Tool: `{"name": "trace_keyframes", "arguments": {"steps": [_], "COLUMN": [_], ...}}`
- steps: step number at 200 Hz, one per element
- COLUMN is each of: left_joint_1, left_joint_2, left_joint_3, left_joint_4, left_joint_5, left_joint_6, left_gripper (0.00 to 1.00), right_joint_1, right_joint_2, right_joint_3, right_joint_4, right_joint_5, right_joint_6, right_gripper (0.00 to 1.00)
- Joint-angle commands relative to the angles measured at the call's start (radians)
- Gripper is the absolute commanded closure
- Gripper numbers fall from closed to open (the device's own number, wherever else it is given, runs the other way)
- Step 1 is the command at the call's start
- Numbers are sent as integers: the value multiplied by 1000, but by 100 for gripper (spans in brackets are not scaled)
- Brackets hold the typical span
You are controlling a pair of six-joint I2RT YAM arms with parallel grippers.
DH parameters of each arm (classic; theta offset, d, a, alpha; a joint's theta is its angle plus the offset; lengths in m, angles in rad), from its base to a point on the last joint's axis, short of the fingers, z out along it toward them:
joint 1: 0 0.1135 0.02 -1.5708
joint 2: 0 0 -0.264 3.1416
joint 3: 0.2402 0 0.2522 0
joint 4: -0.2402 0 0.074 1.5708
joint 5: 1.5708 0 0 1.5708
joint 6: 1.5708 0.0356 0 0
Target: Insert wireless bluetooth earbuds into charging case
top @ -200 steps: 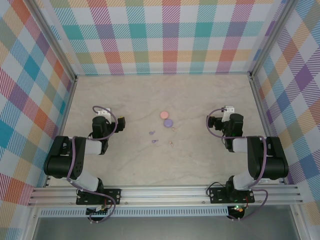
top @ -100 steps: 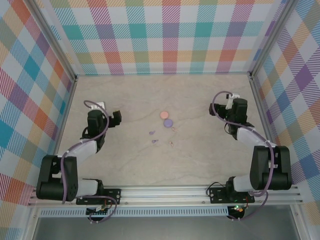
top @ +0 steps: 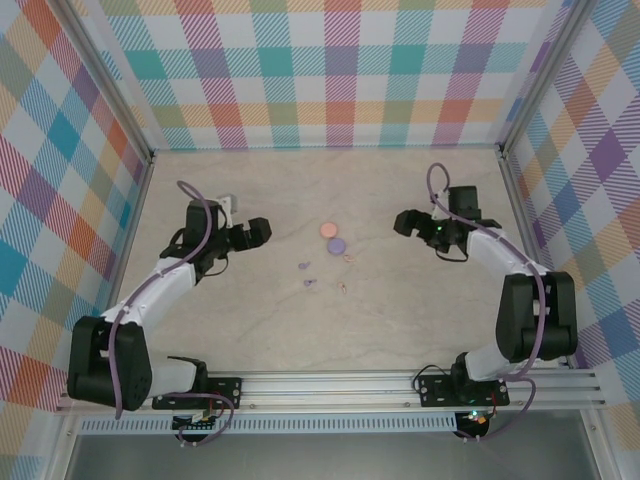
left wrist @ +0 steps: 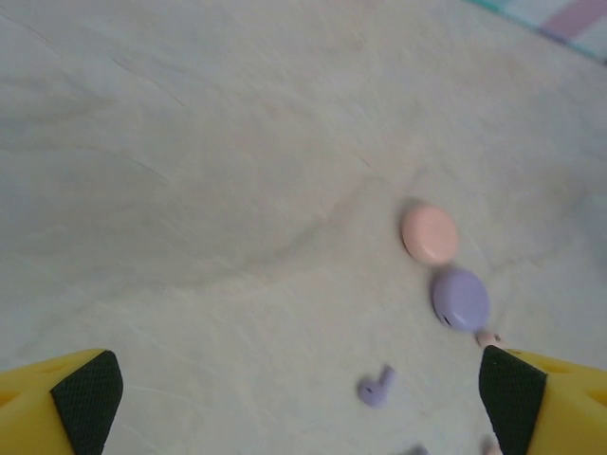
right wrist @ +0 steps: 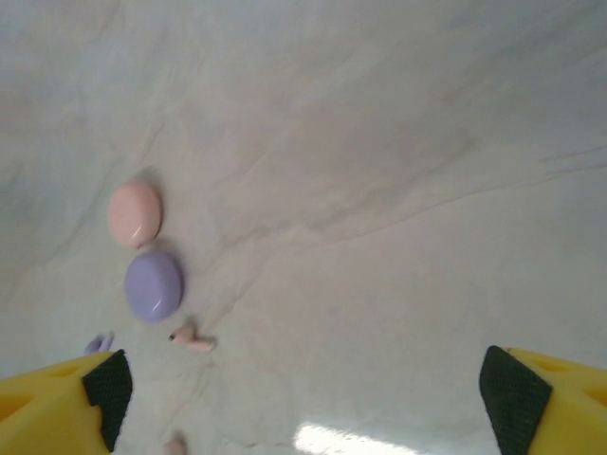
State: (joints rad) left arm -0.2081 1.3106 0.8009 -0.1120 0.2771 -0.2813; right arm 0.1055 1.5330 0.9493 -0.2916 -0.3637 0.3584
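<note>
Four tiny stemmed earbuds (top: pixel 310 283) lie loose on the table (top: pixel 400 330) just below the middle of the top view. Two are purple, on the left of the cluster, and two are pale beige, on the right; none touches another. Just above them sit two round discs, a pink disc (top: pixel 327 229) and a purple disc (top: pixel 337 244), side by side and each much bigger than an earbud. The left gripper (top: pixel 258 232) hangs to the left of the discs and the right gripper (top: pixel 403 222) to their right. Both point inward, well apart from the cluster.

In the left wrist view, the left gripper (left wrist: pixel 299 389) has its yellow fingers (left wrist: pixel 85 398) at the two lower corners, jaws wide apart with nothing between them. The pink disc (left wrist: pixel 430 234) and purple disc (left wrist: pixel 461 299) are right of centre. One purple earbud (left wrist: pixel 377 389) lies below them, and a beige earbud (left wrist: pixel 487 336) is just beside the right finger.

In the right wrist view, the right gripper (right wrist: pixel 308 389) also has its jaws spread to the lower corners, holding nothing. The pink disc (right wrist: pixel 135 214) and purple disc (right wrist: pixel 154 284) sit at the left. One beige earbud (right wrist: pixel 193 339) lies just below the purple disc, and a purple earbud (right wrist: pixel 99 343) shows at the left finger's edge.
</note>
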Motion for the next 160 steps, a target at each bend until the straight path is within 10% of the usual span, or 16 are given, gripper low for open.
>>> {"name": "trace_keyframes", "arguments": {"steps": [1, 68, 160], "left_joint_1": [-62, -205, -250], "left_joint_2": [67, 343, 586], "left_joint_3": [71, 255, 408], "left_joint_4": [-68, -83, -58], "left_joint_5": [75, 111, 191], "left_joint_6": [-24, -41, -93], "left_gripper": [6, 29, 43], "right_joint_1": [76, 217, 248], "right_joint_2": [53, 245, 419], "right_joint_3": [59, 217, 328], "right_joint_4": [-60, -96, -95], "right_joint_5": [-95, -134, -221], "right_joint_6": [13, 40, 56], "right_gripper": [16, 62, 69]}}
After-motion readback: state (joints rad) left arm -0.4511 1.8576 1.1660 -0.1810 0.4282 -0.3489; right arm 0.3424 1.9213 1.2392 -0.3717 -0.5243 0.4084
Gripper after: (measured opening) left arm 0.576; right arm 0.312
